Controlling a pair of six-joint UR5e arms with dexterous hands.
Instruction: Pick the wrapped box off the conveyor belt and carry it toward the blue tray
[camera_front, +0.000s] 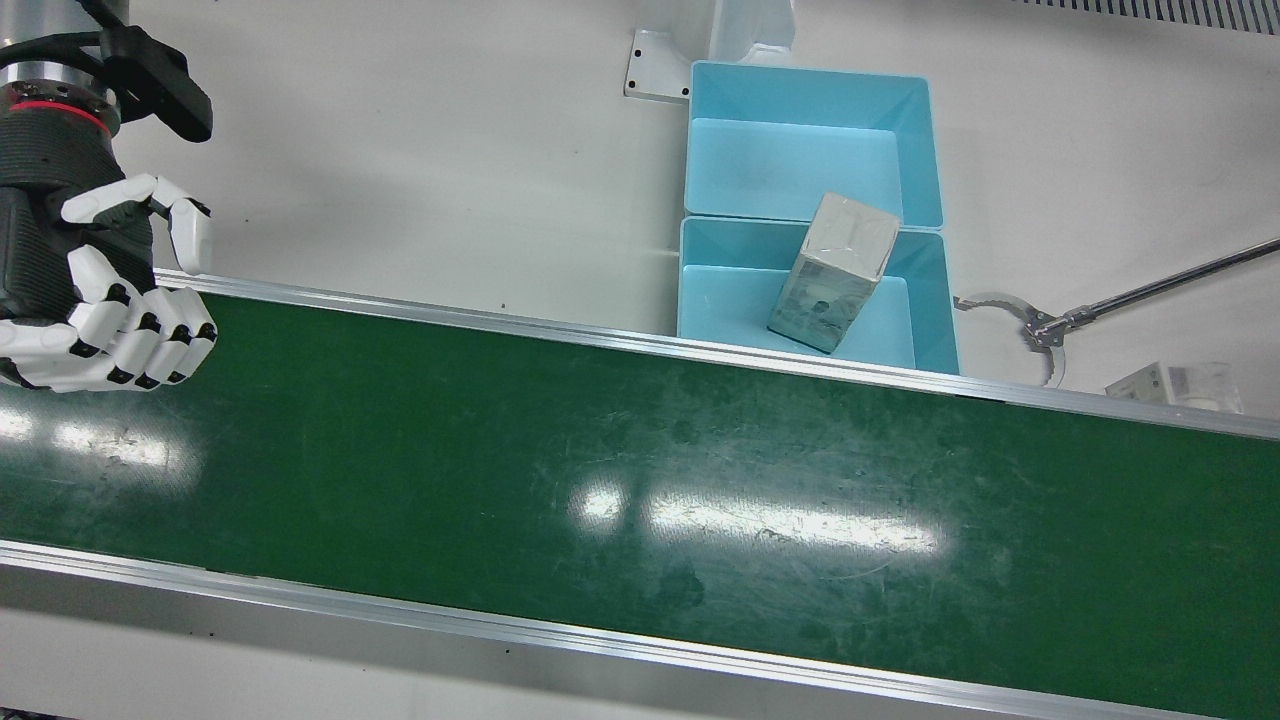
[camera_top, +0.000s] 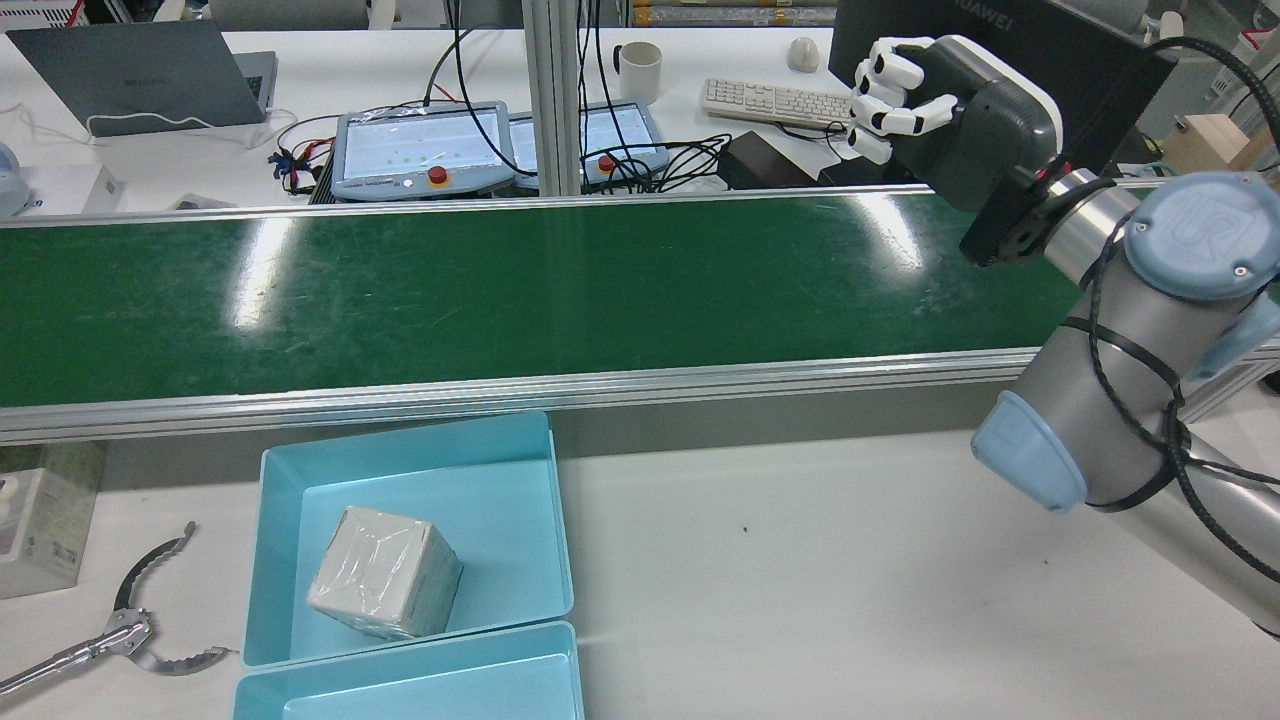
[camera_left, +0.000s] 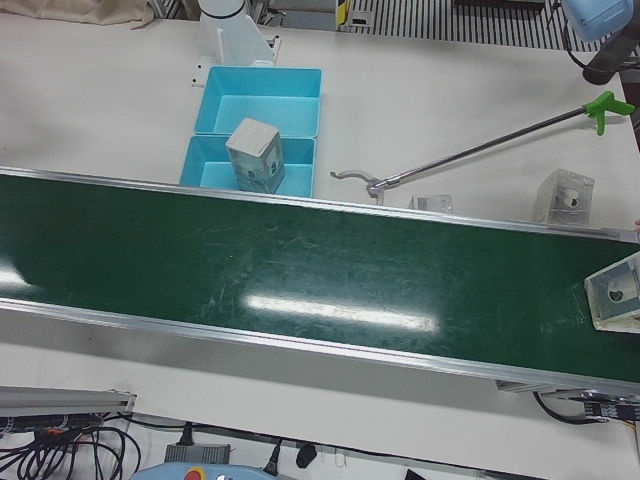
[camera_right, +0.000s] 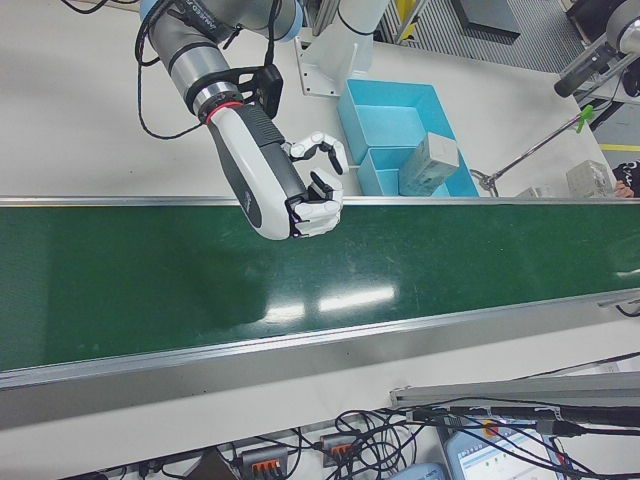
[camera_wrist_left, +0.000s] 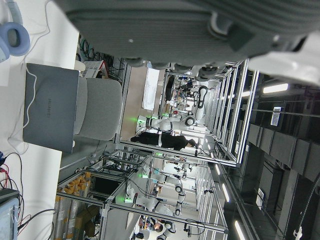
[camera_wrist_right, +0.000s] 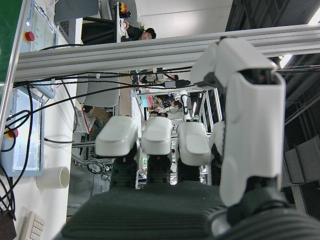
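Observation:
The wrapped box (camera_front: 835, 275) stands tilted inside the nearer blue tray (camera_front: 700, 290), beside the belt's far rail; it also shows in the rear view (camera_top: 385, 585) and the left-front view (camera_left: 255, 155). My right hand (camera_front: 110, 290) hovers over the green conveyor belt (camera_front: 600, 480) at its far edge, well away from the tray, fingers curled in and holding nothing; it also shows in the rear view (camera_top: 930, 110) and the right-front view (camera_right: 290, 195). Of my left hand (camera_wrist_left: 190, 30) only the grey body shows, raised and facing the room; its fingers are hidden.
A second blue tray (camera_front: 800, 150) adjoins the first. A long reacher tool (camera_left: 470, 150) lies on the table beside the trays. A clear-wrapped box (camera_left: 615, 290) sits on the belt's end and another (camera_left: 565, 195) on the table. Control pendants (camera_top: 420, 150) stand beyond the belt.

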